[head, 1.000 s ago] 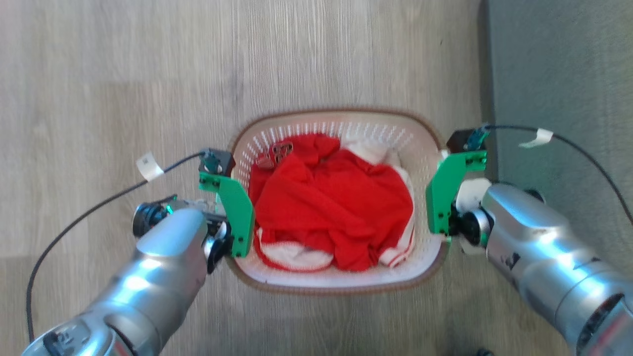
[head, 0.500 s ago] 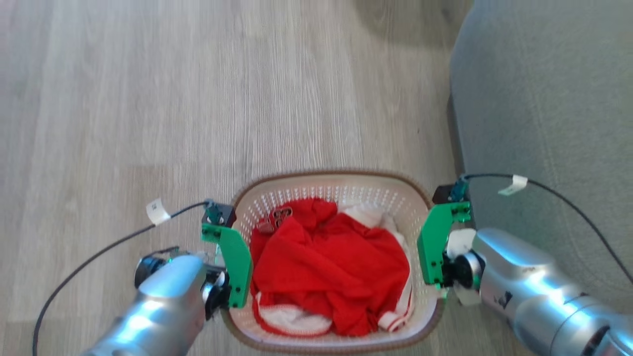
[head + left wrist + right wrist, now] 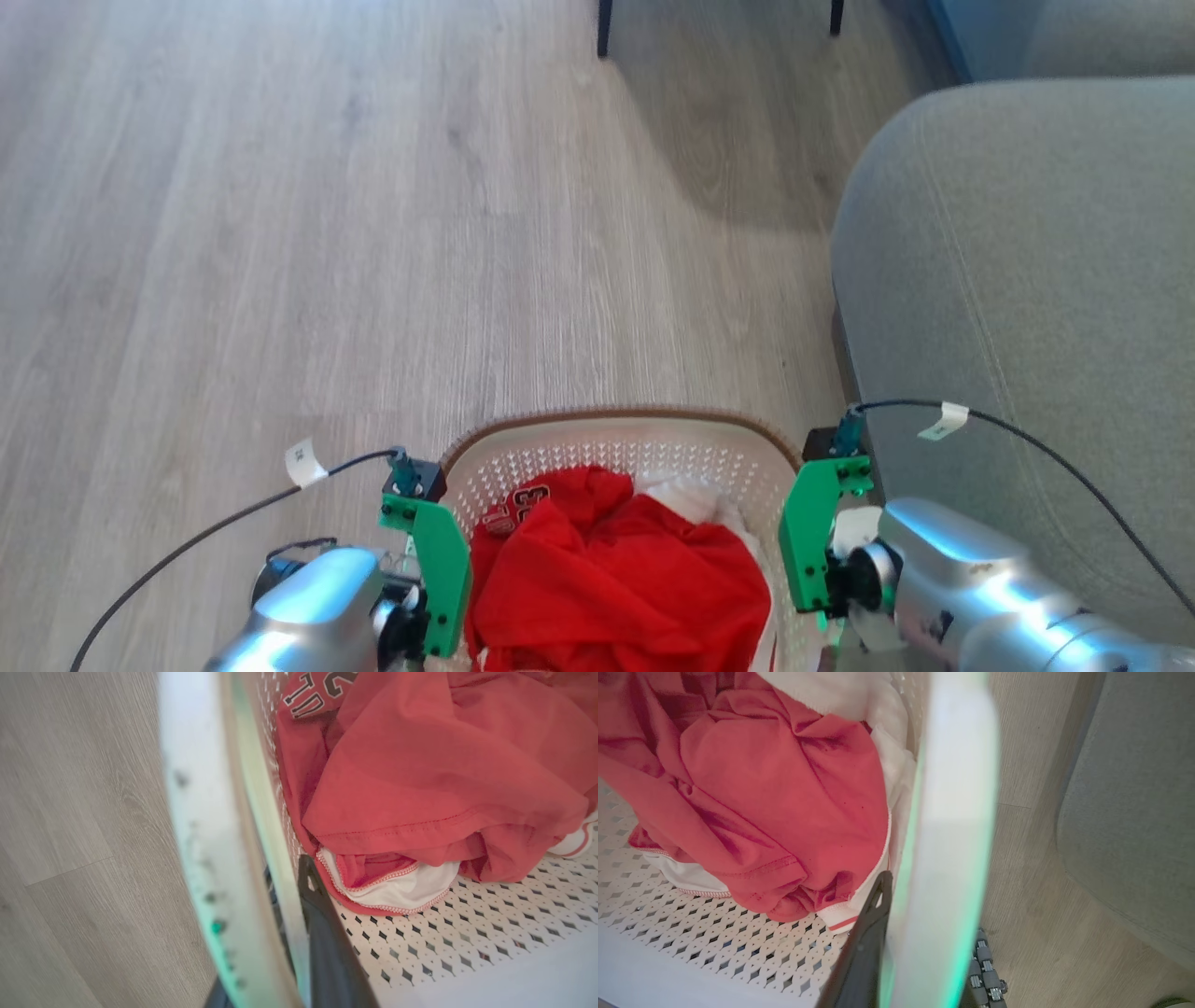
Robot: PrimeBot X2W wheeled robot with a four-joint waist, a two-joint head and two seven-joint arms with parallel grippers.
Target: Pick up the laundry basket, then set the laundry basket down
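- Laundry basket [image 3: 616,431]: white, perforated, brown rim; between the two arms, over wood floor [image 3: 280,233], with grey sofa [image 3: 1027,280] just beside its right side.
- Left gripper [image 3: 288,882]: clenched on the basket's left wall, one dark finger inside, the other outside.
- Right gripper [image 3: 924,905]: clamped the same way on the basket's right wall.
- Red garment [image 3: 616,579] and white cloth [image 3: 691,495]: heaped inside the basket.

Head view. Pale grey-brown wood-look plank floor [image 3: 327,233], matte, with boards running toward 12 o'clock. Grey fabric-upholstered seat with a rounded corner [image 3: 1027,280] occupies 1 to 4 o'clock and has a stitched seam along its top. Two thin dark furniture legs [image 3: 604,28] stand at 12 o'clock, with a soft shadow [image 3: 728,159] on the boards just below them. Light is diffuse.
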